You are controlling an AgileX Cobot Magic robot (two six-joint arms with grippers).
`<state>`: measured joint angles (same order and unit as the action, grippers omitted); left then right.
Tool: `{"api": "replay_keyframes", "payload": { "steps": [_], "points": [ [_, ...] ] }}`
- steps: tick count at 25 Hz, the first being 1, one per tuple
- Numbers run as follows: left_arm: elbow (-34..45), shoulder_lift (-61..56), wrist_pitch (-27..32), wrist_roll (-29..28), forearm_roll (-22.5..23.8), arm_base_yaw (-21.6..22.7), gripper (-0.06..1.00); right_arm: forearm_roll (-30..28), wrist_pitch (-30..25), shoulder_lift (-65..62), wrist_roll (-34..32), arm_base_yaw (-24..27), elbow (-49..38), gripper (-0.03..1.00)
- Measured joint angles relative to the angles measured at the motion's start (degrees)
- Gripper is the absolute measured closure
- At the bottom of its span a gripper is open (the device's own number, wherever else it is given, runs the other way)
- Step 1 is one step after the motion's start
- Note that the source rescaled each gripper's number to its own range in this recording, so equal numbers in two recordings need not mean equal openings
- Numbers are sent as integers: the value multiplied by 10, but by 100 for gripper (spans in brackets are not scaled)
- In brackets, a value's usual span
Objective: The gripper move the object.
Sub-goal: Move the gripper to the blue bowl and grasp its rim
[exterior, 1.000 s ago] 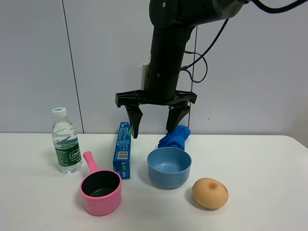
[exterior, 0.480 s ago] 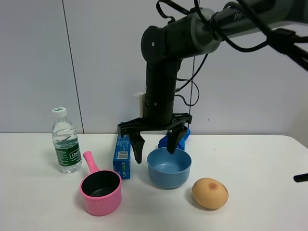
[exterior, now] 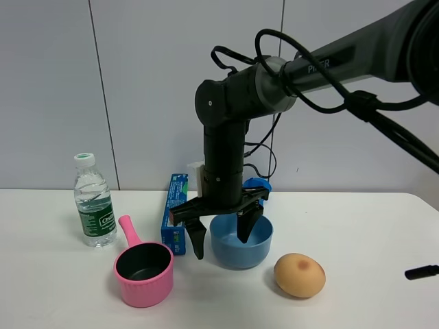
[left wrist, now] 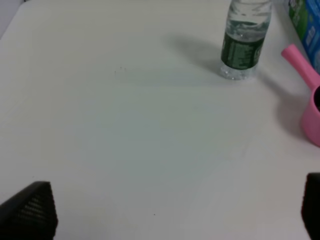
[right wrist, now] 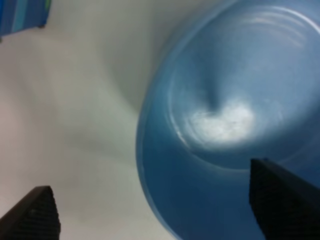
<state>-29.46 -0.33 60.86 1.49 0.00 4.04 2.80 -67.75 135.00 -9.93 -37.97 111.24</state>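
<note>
Bowl (exterior: 259,248) (right wrist: 225,115): light blue, round, smooth plastic. Upright, mouth up, about midway between the tabletop's left and right edges.

Pincer (exterior: 222,249) (right wrist: 155,210): black, pointed prongs aimed down, spread wide. It straddles the bowl's rim, one prong outside the wall, one inside. Contact unclear.

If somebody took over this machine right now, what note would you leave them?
Right gripper: open, low over the light blue bowl, one finger inside its rim, one outside; nothing gripped.
Left gripper: open, empty, above bare table.
Bowl: on the table, right of the pink pot.
Done: gripper in place at the bowl.
Left: close, lift, move it.
</note>
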Motion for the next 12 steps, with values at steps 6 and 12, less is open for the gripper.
{"api": "replay_keyframes", "payload": {
  "steps": [6, 12],
  "points": [
    [0, 0, 0, 0, 0, 0, -6, -4, 35, 2, 3, 0, 0, 21],
    [0, 0, 0, 0, 0, 0, -6, -4, 42, 15, 5, 0, 0, 21]
  ]
}}
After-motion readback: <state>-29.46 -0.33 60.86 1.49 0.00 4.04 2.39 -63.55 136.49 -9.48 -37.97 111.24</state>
